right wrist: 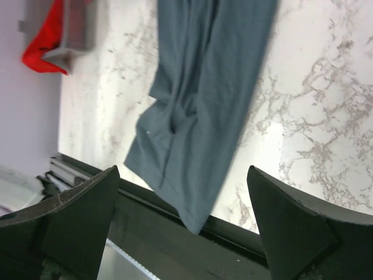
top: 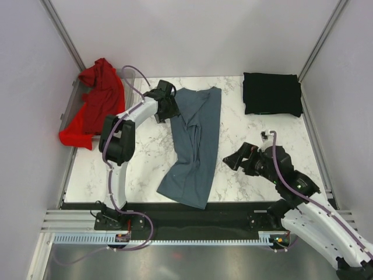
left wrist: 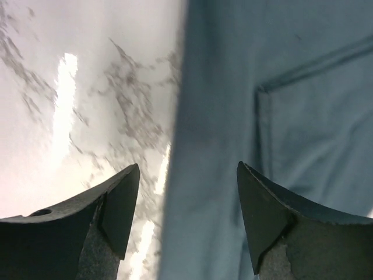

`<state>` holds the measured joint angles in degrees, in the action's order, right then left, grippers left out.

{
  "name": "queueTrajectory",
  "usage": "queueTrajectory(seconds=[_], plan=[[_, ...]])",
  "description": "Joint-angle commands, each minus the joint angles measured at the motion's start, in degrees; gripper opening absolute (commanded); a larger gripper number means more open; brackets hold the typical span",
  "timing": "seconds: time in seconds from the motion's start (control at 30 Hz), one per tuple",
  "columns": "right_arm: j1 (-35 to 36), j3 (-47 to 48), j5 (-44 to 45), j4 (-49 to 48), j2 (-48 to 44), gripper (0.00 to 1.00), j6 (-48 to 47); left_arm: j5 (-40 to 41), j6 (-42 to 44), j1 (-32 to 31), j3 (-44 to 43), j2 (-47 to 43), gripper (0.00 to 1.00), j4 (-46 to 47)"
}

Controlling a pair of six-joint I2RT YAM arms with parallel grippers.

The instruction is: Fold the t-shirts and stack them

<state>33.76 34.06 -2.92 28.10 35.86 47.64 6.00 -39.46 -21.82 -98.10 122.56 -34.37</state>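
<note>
Nearest me, the right gripper (right wrist: pixel 182 175) hangs over the near right part of the table (top: pixel 145 157). Its fingers are spread as wide as they seem to go and hold nothing. It is a little to the right of the blue-grey shirt (top: pixel 195 140), not touching it.

That shirt lies in a long, narrow strip down the middle of the table, tilted a bit, with a bunched crease in its near half. Its near hem reaches the front edge, and one corner pokes onto the dark strip (top: pixel 175 211) there. If that end gets tugged towards me or nudged sideways, I'd expect it to slide off the marble, and a fold made over the crease would likely come out lumpy.

Farther up, the left gripper (left wrist: pixel 187 169) sits at the shirt's far left edge. Its fingers are apart, one over bare marble and one over cloth, so the edge runs between them, and nothing is pinched yet. Closing from there could catch only the top layer or miss the edge altogether. The fold would then drag crooked, or the cloth would slip free halfway over.

At the far right, the black shirt (top: pixel 271 93) lies folded flat and well apart, so it is in little danger. At the far left, the red shirt (top: pixel 99 99) is draped over the side of the clear bin (top: pixel 127 71). The left arm is near it, so a wide swing might snag it.
</note>
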Motion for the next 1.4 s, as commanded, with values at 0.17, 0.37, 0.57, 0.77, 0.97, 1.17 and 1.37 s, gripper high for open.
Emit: queueTrajectory(seconds=[0.17,0.37,0.57,0.77,0.97,1.17,1.37], plan=[[0.3,7.7,0.0,6.2,2.6,0.98,-3.1,-0.7,3.0,1.3,-8.7,8.0,0.58,-0.5],[0.3,5.5,0.4,5.4,2.7,0.98,-2.8,-0.9,3.7,1.6,-14.5,14.6,0.27,-0.3],[0.3,3.7,1.1,5.8,3.0,0.98,-3.4,-1.7,6.1,4.6,-26.8,19.5,0.02,-1.5],[0.3,2.7,-0.2,5.7,7.2,0.98,-4.5,-11.8,7.0,10.7,-40.6,24.6,0.48,-3.6],[2.6,-2.4,-4.5,-2.9,11.5,0.98,0.6,-13.7,7.7,11.5,-26.0,11.0,0.92,-7.6],[12.5,-7.2,-2.4,-17.1,20.2,0.92,9.6,-10.0,4.7,12.0,0.9,-15.4,0.92,-7.5],[20.2,-11.5,-1.2,-34.0,30.2,0.81,14.6,-11.2,4.8,12.1,20.4,-34.7,0.91,-7.2]])
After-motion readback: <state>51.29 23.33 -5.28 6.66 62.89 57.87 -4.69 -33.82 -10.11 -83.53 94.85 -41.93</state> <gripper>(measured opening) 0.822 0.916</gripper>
